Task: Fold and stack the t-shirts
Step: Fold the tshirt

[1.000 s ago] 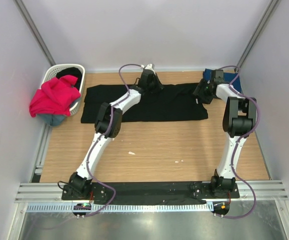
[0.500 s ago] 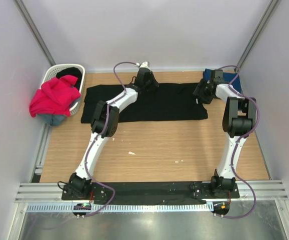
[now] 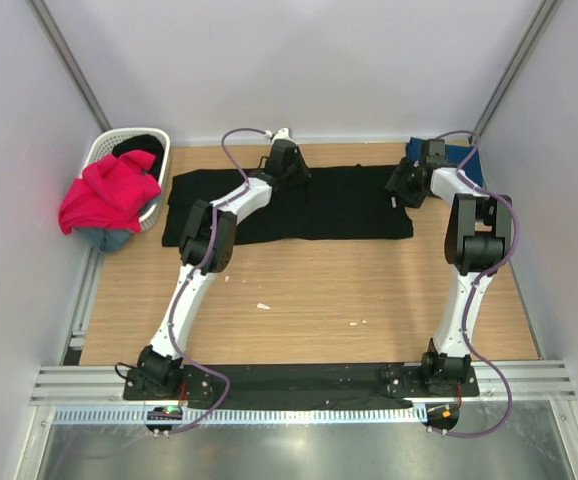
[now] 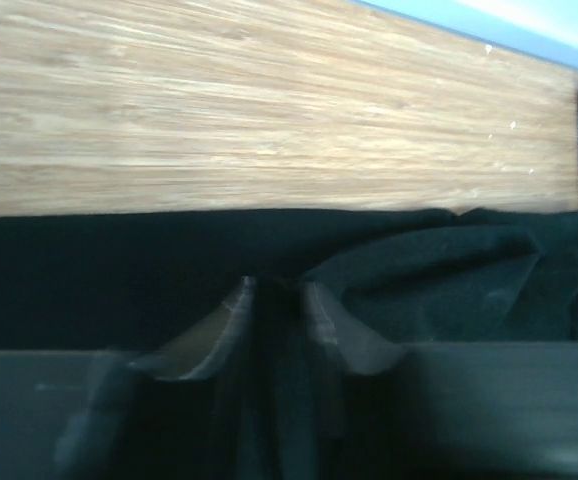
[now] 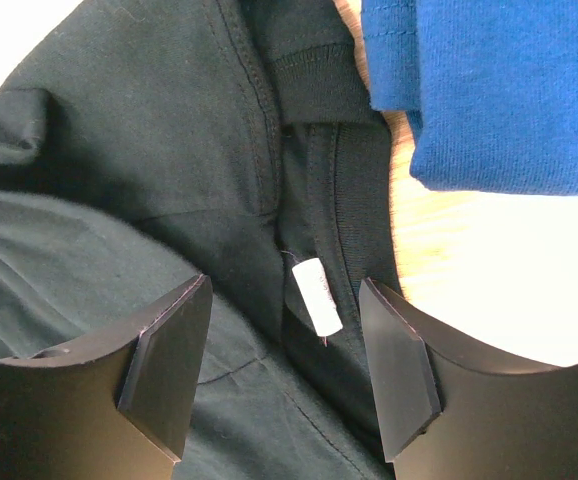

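A large black t-shirt (image 3: 339, 210) lies flat along the far part of the wooden table. My left gripper (image 3: 287, 165) rests low on its far edge. In the left wrist view its fingertips (image 4: 277, 285) stand a narrow gap apart, with black cloth (image 4: 89, 270) lying in the gap. My right gripper (image 3: 404, 185) rests open on the collar (image 5: 329, 80) at the shirt's right end, its fingers either side of a white label (image 5: 316, 295). A folded royal blue t-shirt (image 3: 461, 155) (image 5: 509, 90) lies just beyond the collar. A magenta-red t-shirt (image 3: 109, 190) hangs over the basket.
The white lattice basket (image 3: 104, 148) stands at the far left corner with dark cloth inside. Two small white scraps (image 3: 262, 306) (image 3: 356, 322) lie on the bare wood nearer the arm bases. Grey walls close in the table on three sides.
My left gripper has slid a little to the left along the shirt's far edge, and its jaws have parted slightly. The right arm has not moved.
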{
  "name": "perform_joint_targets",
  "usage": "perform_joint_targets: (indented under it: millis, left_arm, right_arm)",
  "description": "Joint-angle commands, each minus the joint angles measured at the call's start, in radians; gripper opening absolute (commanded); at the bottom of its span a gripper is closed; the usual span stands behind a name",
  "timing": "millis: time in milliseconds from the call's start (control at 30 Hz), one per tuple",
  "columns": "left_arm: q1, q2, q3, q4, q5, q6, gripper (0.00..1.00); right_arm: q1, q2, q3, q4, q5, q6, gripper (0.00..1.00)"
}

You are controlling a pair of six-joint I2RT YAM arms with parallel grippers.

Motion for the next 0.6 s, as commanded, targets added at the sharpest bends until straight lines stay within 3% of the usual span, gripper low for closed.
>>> perform_joint_targets:
  millis: [0, 67, 167, 367, 467, 567]
  left_arm:
    - [0.013, -0.056, 0.008, 0.037, 0.011, 0.017, 0.33]
    - [0.013, -0.073, 0.004, 0.028, 0.072, 0.031, 0.6]
    - [0.013, -0.134, -0.011, -0.005, 0.097, 0.08, 0.71]
    - [0.013, -0.383, -0.096, -0.108, 0.069, 0.198, 0.87]
    - [0.013, -0.531, -0.178, -0.248, -0.035, 0.232, 0.88]
    - [0.013, -0.646, -0.359, -0.373, -0.155, 0.209, 0.87]
  right_arm:
    - [0.008, -0.033, 0.014, -0.037, 0.025, -0.02, 0.67]
    - [0.006, -0.041, 0.034, -0.061, 0.016, -0.029, 0.67]
    - [0.006, -0.077, 0.074, -0.1, 0.004, -0.049, 0.67]
    - [0.018, -0.18, 0.233, -0.239, 0.013, -0.103, 0.7]
    - [0.043, -0.228, 0.276, -0.305, 0.057, -0.105, 0.72]
    - [0.087, -0.287, 0.197, -0.311, 0.125, -0.085, 0.72]
